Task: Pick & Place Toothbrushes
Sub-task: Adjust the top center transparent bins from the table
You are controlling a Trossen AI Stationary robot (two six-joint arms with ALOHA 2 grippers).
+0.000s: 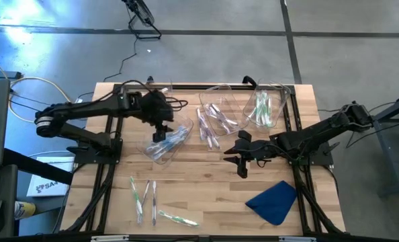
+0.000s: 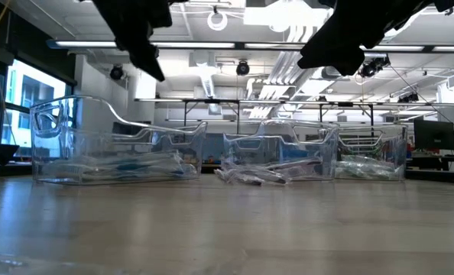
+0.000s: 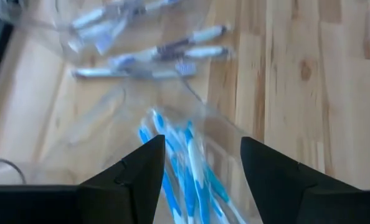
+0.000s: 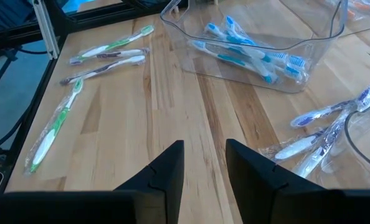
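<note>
1. While the left gripper (image 1: 162, 128) hangs half open and empty over the clear bin (image 1: 167, 142), blue toothbrushes (image 4: 247, 53) lie inside it
2. Right gripper (image 1: 242, 161), fingers apart, holds nothing above bare table (image 1: 206, 188)
3. Green toothbrushes (image 4: 79, 81) lie loose near the table's front edge

Blue toothbrushes (image 4: 250, 53) in clear bin (image 4: 325, 34)

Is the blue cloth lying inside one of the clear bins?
No, the blue cloth lies flat on the bare wood of the table near its front right corner, apart from all four clear bins.
</note>
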